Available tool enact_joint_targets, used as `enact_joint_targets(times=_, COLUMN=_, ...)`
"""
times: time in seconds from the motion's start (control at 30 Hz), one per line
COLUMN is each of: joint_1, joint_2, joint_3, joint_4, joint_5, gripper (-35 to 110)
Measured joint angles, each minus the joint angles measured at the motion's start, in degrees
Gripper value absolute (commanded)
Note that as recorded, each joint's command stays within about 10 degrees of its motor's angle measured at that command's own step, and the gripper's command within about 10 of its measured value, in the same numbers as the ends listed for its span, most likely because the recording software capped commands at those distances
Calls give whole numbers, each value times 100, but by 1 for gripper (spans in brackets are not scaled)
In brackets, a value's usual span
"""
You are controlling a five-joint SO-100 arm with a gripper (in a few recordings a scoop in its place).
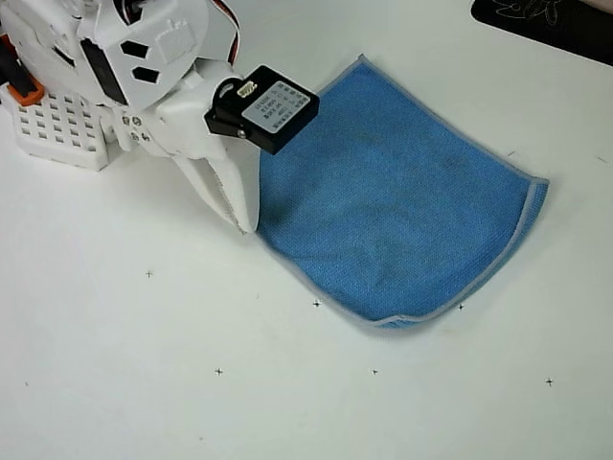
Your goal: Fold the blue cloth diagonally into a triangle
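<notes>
Nearest edge of the overhead view: bare white tabletop, matte, w/ small black cross marks scattered over it. No clutter near the work area.

Blue cloth lies mid-frame to right, flat on the tabletop, rotated so its corners point roughly up, right, down and left. Pale stitched border visible along the edges. Bottom corner looks slightly curled or doubled over; right corner too, a bit.

Tool is at the cloth's left corner, tips pointing down onto the hem. Fingers look close together, nearly closed, but can't tell whether any fabric is actually pinched between them — tips hide the contact.

Step in hand, as I judge it: grab the left corner, carry it across to the right corner for the diagonal fold. To do it well: get border + fabric firmly in the pinch before lifting; lift only enough to clear the rest of the cloth; travel straight toward the opposite corner so edges line up; set down w/o dragging the lower layer. Microfiber likely grips the surface some, so bottom layer may stay put, but the curled corner could spoil the alignment.

Further back: white arm body and perforated white base at top left; dark object at top right corner, well apart from the cloth.
</notes>
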Motion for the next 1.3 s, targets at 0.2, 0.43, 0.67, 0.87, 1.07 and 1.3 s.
enact_joint_targets(times=0.2, joint_1=-879, joint_2=571, joint_3=-272, joint_4=-158, joint_5=606, gripper=19)
enact_joint_targets(times=0.43, joint_1=-1081, joint_2=694, joint_3=-281, joint_4=-167, joint_5=765, gripper=23)
enact_joint_targets(times=0.67, joint_1=-1081, joint_2=694, joint_3=-281, joint_4=-167, joint_5=677, gripper=23)
enact_joint_targets(times=0.87, joint_1=-562, joint_2=686, joint_3=-483, joint_4=185, joint_5=185, gripper=23)
enact_joint_targets(times=1.07, joint_1=-360, joint_2=483, joint_3=-624, joint_4=281, joint_5=0, gripper=25)
enact_joint_targets(times=1.3, joint_1=-501, joint_2=-1055, joint_3=-1160, joint_4=220, joint_5=-229, gripper=25)
